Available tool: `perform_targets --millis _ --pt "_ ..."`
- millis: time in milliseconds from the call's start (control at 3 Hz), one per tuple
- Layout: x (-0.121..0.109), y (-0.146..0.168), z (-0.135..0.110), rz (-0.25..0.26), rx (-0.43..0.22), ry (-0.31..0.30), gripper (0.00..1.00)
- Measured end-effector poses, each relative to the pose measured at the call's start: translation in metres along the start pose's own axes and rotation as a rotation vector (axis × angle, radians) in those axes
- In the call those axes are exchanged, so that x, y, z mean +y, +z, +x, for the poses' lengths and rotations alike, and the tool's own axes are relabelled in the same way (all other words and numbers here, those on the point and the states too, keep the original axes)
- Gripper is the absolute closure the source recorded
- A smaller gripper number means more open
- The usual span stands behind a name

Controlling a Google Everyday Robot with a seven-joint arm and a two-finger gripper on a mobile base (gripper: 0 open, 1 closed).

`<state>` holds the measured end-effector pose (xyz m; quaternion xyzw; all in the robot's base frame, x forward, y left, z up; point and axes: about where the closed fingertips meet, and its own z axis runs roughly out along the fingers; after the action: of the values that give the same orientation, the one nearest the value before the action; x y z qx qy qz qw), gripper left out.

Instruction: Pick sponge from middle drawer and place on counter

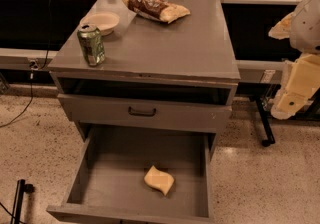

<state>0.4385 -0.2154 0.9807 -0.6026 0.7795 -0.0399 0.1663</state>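
Note:
The pale yellow sponge (159,180) lies flat on the bare floor of the middle drawer (120,168), right of centre and toward the front. The drawer is pulled wide open below the cabinet. The grey counter (170,43) tops the cabinet above it. My arm and gripper (289,102) hang at the right edge of the camera view. The gripper is beside the cabinet's right side above the height of the counter top. It is well up and to the right of the sponge and touches nothing.
On the counter stand a green soda can (91,44) at the front left, a pale bowl (102,21) behind it, and a brown-and-yellow snack bag (153,6) at the back. A closed drawer front with a black handle (142,112) sits above the open drawer. A black stand (264,123) is on the floor at the right.

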Motion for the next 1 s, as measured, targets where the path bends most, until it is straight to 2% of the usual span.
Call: perform_targets --millis 333,667,1000 --pt "0.000 0.000 0.000 0.001 -0.001 0.000 0.00" --pt "0.005 0.019 -0.013 0.010 -0.046 -0.009 0.00" --pt "0.040 0.062 -0.039 -0.004 -0.138 0.034 0.00"
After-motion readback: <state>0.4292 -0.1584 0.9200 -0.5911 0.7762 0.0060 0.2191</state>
